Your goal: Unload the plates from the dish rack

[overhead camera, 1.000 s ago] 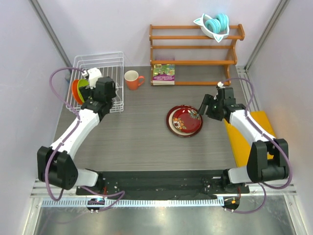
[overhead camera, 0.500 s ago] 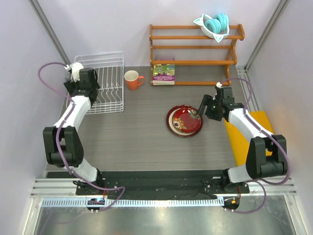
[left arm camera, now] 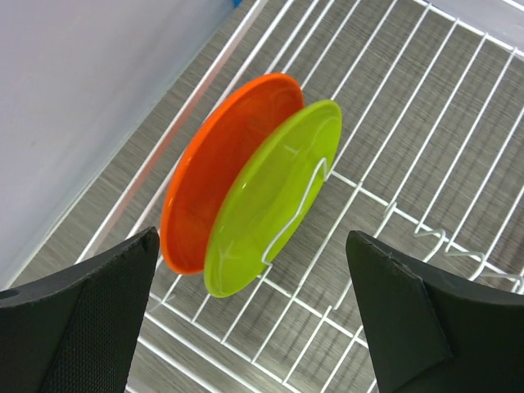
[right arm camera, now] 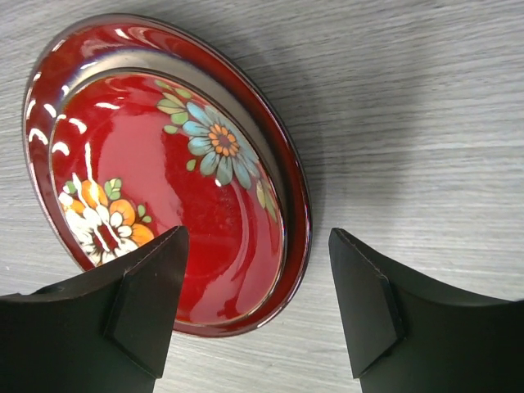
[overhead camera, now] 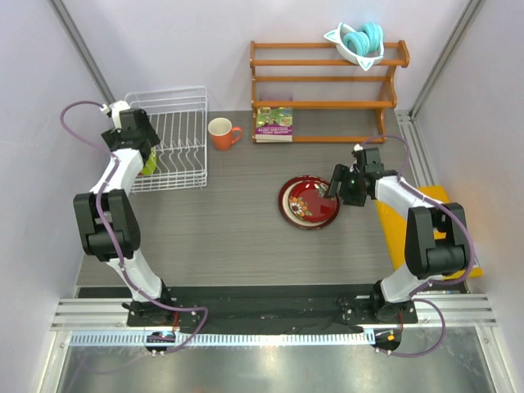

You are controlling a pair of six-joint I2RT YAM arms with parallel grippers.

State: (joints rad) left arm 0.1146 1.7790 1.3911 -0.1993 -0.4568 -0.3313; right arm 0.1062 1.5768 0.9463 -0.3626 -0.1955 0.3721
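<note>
The white wire dish rack (overhead camera: 182,123) stands at the back left. In the left wrist view the orange plate (left arm camera: 214,168) and the lime green plate (left arm camera: 262,205) stand on edge side by side in the rack (left arm camera: 393,164). My left gripper (left arm camera: 250,323) is open above them, empty; from above it (overhead camera: 137,151) sits at the rack's left end, hiding most of the plates. The dark red flowered plate (overhead camera: 308,201) lies flat on the table. My right gripper (right arm camera: 258,311) is open over its right rim (right arm camera: 164,172), holding nothing.
An orange mug (overhead camera: 221,133) stands right of the rack. A book (overhead camera: 273,123) lies before the wooden three-tier shelf (overhead camera: 326,80), which carries a white bowl with teal rings (overhead camera: 359,41). A yellow cloth (overhead camera: 426,233) lies at the right edge.
My left arm has swung back and left to the rack's left end, now over the two standing plates. My right gripper has moved slightly left toward the red plate's rim.
</note>
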